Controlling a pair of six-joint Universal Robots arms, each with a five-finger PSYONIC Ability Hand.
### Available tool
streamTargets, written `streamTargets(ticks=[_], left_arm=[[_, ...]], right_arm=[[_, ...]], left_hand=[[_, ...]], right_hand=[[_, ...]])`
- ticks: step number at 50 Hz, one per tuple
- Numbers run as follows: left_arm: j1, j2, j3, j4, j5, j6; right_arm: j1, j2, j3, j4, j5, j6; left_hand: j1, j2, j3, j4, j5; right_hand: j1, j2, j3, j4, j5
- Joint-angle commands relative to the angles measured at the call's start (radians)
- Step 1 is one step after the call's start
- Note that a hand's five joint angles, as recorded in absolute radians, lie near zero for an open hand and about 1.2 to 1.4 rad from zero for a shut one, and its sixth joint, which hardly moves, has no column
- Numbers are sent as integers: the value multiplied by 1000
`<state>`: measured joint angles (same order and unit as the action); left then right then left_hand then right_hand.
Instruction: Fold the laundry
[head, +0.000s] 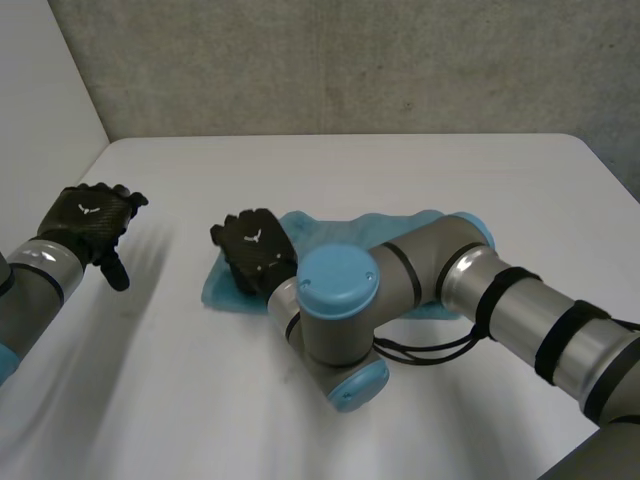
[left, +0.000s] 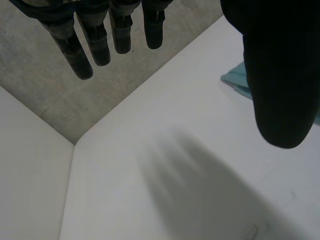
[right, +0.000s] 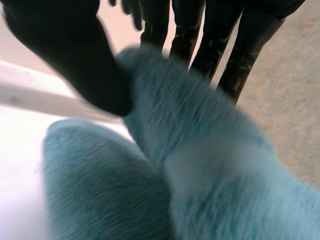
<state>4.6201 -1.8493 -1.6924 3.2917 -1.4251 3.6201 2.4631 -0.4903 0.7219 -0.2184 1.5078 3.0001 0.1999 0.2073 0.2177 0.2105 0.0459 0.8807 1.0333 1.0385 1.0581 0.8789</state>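
A fluffy teal towel (head: 340, 232) lies bunched in the middle of the white table (head: 400, 170), partly hidden under my right arm (head: 450, 290). My right hand (head: 255, 250) is on the towel's left end. In the right wrist view a raised fold of the towel (right: 200, 165) runs between the thumb (right: 75, 55) and the fingers (right: 220, 45), which pinch it. My left hand (head: 90, 220) hovers over the bare table at the far left, well apart from the towel, fingers (left: 100, 45) straight and spread. A corner of the towel (left: 237, 80) shows beside its thumb.
A grey wall (head: 350, 60) stands behind the table's far edge. The table's left edge (left: 72, 150) runs close to my left hand. Bare tabletop lies between the two hands and along the front.
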Motion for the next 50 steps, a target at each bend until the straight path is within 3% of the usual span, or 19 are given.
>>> streamTargets(ticks=[1,5,10,23,30,40,50], left_arm=[[-18,-7,11,2,0,0],[-68,-10,31,3,0,0],[-139,-21,56,26,6,-12],[-346,-206,230,59,46,-152],[-356,-312,287,45,66,-121],[-339,-280,223,-79,60,-52],[-334,-268,189,-8,58,-49]], right_arm=[[-15,-77,-9,65,44,0],[-53,-161,17,96,72,10],[-182,-336,183,184,92,5],[-375,-525,573,198,81,-9],[-452,-554,738,126,71,-59],[-501,-557,866,13,71,-113],[-521,-557,910,-15,75,-102]], left_hand=[[-22,-29,-39,-32,-42],[-22,-29,-39,-32,-42],[-22,-29,-39,-32,-42],[22,15,5,12,2],[75,68,57,64,55],[140,132,122,129,119],[313,305,295,302,292]], right_hand=[[-531,-683,-689,-708,-704],[-704,-857,-862,-882,-877],[-706,-859,-864,-884,-879],[-620,-772,-777,-797,-792],[-488,-640,-646,-665,-661],[-443,-596,-601,-621,-616],[-382,-534,-540,-559,-555]])
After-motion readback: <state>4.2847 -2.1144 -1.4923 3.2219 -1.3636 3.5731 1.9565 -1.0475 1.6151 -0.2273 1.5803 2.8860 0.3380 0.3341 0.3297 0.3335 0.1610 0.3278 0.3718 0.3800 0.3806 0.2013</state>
